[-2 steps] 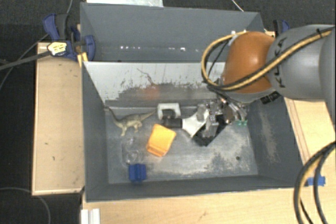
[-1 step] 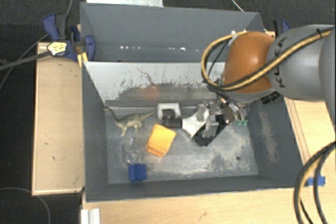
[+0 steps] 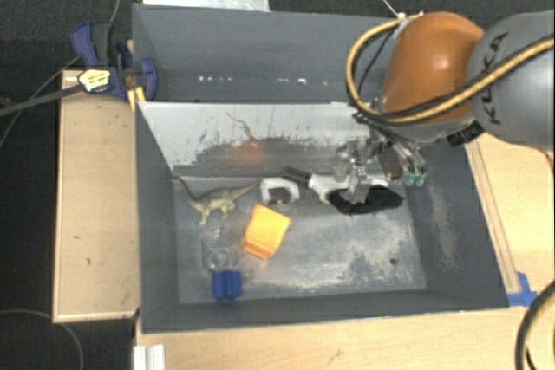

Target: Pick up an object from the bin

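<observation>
Orange wrist cover [image 3: 429, 56] of the arm [image 3: 520, 91], ringed by yellow and black cables [image 3: 364, 56], sits highest in the scene and enters from the right. Below it, the hand [image 3: 364, 182] hangs low inside the grey bin [image 3: 286, 312], over the far right part of the floor. Whether the hand is released or clenched cannot be told from this view. Directly under the hand lies a black flat object [image 3: 381, 201], elongated left to right; the hand overlaps its left end, and contact cannot be confirmed. Just left of the hand lies a small white piece [image 3: 323, 185]. Further left is a white loop-shaped part [image 3: 279, 191]. A yellow block [image 3: 265, 231] lies nearer and left of that part, apart from it. A tan toy dinosaur [image 3: 218, 204] lies left of the yellow block, by the left wall. Near the dinosaur, toward the near wall, is a clear object [image 3: 217, 254], and a blue block [image 3: 227, 283] rests just beside it, in the near left corner.
</observation>
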